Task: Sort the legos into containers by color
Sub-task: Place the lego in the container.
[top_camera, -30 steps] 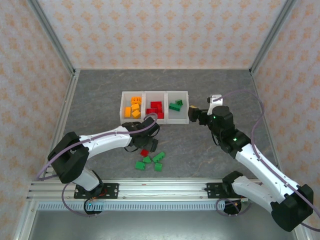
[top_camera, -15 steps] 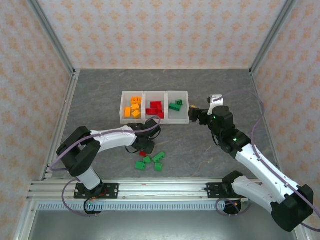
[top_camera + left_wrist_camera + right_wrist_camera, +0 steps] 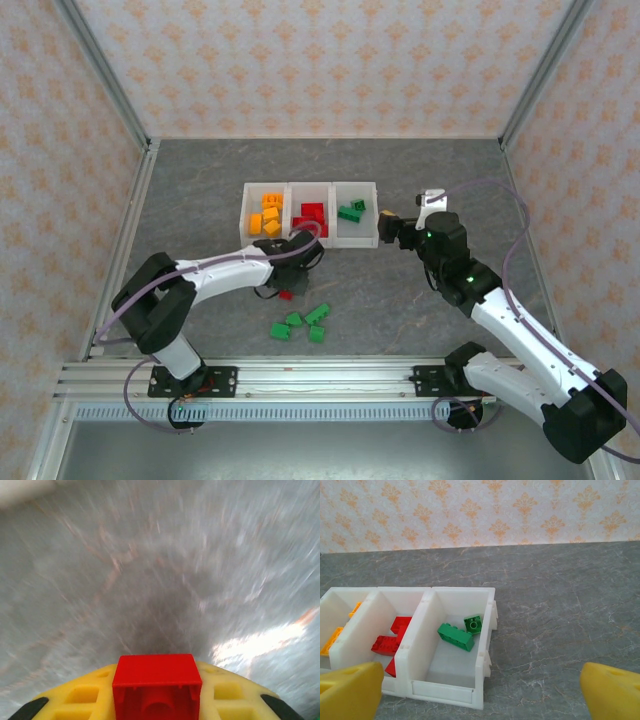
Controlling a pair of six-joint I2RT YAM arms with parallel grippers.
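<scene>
The small red studded plastic brick (image 3: 157, 685) has shifted toward the white translucent three-bin row (image 3: 333, 214), clamped in the left pincer (image 3: 286, 288), arm stretched low. The right pincer (image 3: 386, 224), spread wide and empty, hovers beside the row's right end.

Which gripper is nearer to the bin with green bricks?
Right. The right gripper is beside the right wall of that bin; the left gripper, holding a red brick, is near the middle bin.
</scene>
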